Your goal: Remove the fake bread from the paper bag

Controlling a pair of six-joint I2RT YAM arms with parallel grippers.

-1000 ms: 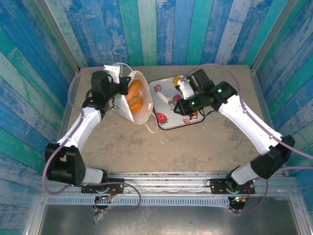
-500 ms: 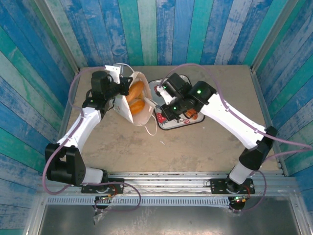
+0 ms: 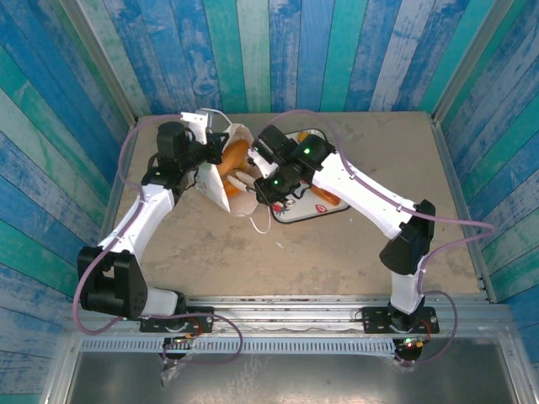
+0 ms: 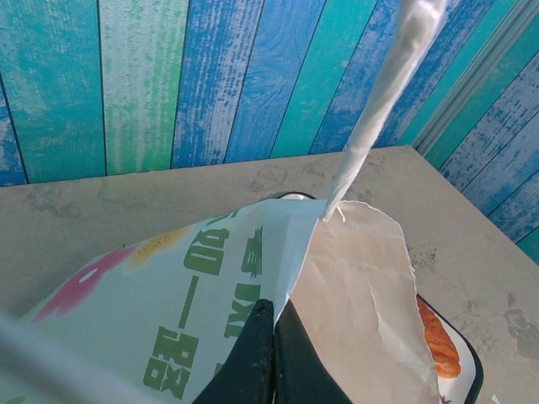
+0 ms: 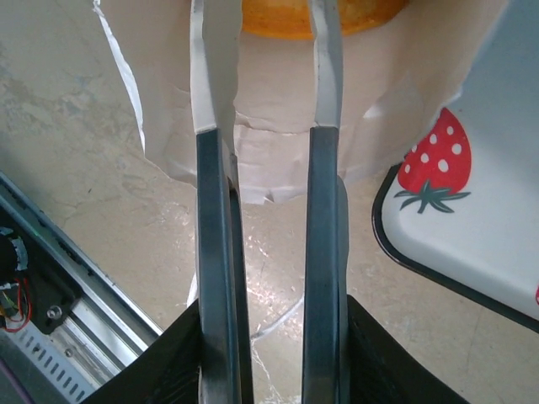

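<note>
While your left gripper (image 4: 271,326) is pinching the rim of the bag (image 4: 210,278) to hold its mouth up, the right gripper (image 5: 271,353) is clamped around tongs (image 5: 210,76). Their blades stand apart and point straight ahead at the bread (image 5: 312,13), just inside the opening. One more piece already sits on the tray (image 5: 484,252), off to the right gripper's right.

Watch the blade tips. They pass close over the bag's lower lip, so they could catch paper along with the bread. A pull would then drag the bag out of the left pinch or tear it. Bread that glossy may also squirt out from smooth metal blades if you squeeze off-centre. The loop handle (image 3: 264,215) hanging near the tongs could snag on them too.
</note>
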